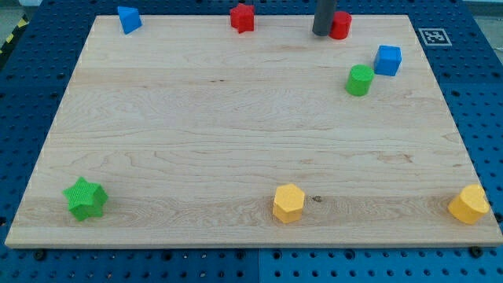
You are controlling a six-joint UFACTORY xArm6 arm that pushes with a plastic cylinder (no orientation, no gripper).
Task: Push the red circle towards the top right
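Yellow blocks are seen nearest, along the view's bottom edge of the wooden board: a yellow hexagon near the middle and a second yellow block at the right corner, with a green star at the left corner. Farther up on the right, a green cylinder is found just beside a blue cube. Along the top edge a blue block of unclear shape is placed at the left and a red star near the middle. The red circle is located farthest, at the top edge right of centre, partly hidden by the dark rod. No jaws are fitted; only my tip is carried, and it is set touching, or all but touching, the circle's left side. The circle is judged light, rigid and smooth, so easy sliding is expected; because it is round, it may roll off an off-centre push, so contact is best made on its lower-left side
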